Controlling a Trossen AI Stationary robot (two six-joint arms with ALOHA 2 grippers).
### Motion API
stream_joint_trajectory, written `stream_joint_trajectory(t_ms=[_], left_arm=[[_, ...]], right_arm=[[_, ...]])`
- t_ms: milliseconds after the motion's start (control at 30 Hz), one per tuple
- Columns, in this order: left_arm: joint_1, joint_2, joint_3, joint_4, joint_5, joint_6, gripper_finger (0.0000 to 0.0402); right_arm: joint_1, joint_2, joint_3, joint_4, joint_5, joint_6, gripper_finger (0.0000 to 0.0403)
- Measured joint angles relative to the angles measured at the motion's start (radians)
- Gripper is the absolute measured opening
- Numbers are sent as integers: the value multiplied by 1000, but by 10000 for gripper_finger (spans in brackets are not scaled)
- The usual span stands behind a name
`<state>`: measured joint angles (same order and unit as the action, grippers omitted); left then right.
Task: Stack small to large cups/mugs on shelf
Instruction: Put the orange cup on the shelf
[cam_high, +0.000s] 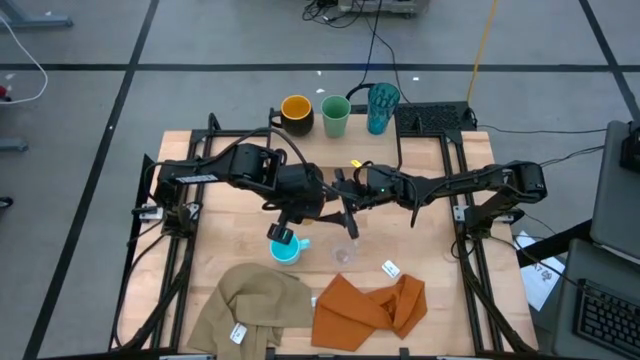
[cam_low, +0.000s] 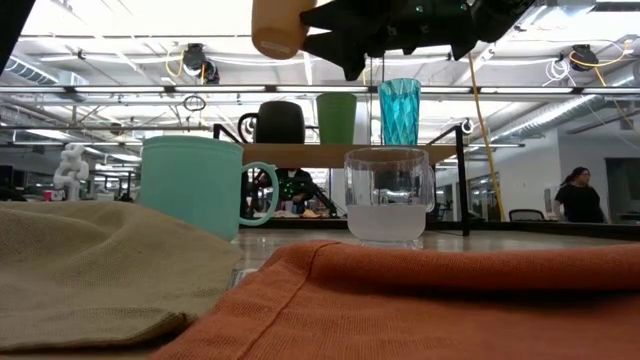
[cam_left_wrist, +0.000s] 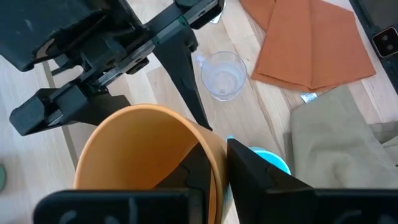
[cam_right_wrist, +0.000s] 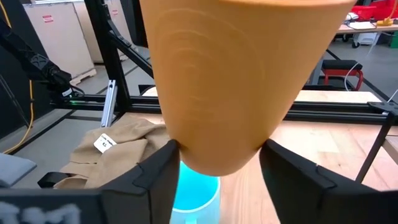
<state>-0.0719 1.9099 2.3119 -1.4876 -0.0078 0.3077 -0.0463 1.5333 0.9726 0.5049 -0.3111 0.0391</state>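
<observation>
Along the table's near edge lie a tan cloth (cam_high: 250, 305) and orange cloth (cam_high: 368, 305); behind, the light blue mug (cam_high: 285, 248) and empty clear cup (cam_high: 343, 253). Mid-table, left end effector (cam_left_wrist: 217, 165) pinches the orange cup (cam_left_wrist: 146, 158); right end effector (cam_right_wrist: 217, 163) spreads around it. Three cups occupy the shelf (cam_low: 300, 152).

- No text, brand, number or sign can be read in any view.
- A white tag (cam_right_wrist: 103, 144) is fixed to the tan cloth (cam_right_wrist: 118, 152), and its marks are too small to make out.
- A small white label (cam_high: 390, 267) lies on the table (cam_high: 430, 190) by the orange cloth (cam_high: 365, 305); its print is illegible.
</observation>
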Motion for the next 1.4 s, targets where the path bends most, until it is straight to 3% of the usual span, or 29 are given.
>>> stream_joint_trajectory(t_ms=[233, 600, 767, 900, 1133, 1267, 1400], left_arm=[[0, 0, 0, -10, 2, 0, 46], [0, 0, -2, -22, 6, 2, 44], [0, 1, -3, -54, 34, 8, 11], [2, 1, -3, -56, 33, 4, 12], [2, -1, -4, -59, -6, 15, 7], [16, -2, -5, -54, -93, 13, 4], [17, -4, -5, -67, -96, 11, 6]], right_arm=[[0, 0, 0, -1, 0, -6, 175], [0, -1, 0, -1, 0, -6, 188], [-1, -5, 0, 3, 1, -6, 189], [-1, -6, 0, 3, 1, -6, 189], [-1, -97, 1, -149, 2, -30, 191], [10, -166, 7, -185, -12, -52, 213], [12, -160, 5, -167, 61, -5, 264]])
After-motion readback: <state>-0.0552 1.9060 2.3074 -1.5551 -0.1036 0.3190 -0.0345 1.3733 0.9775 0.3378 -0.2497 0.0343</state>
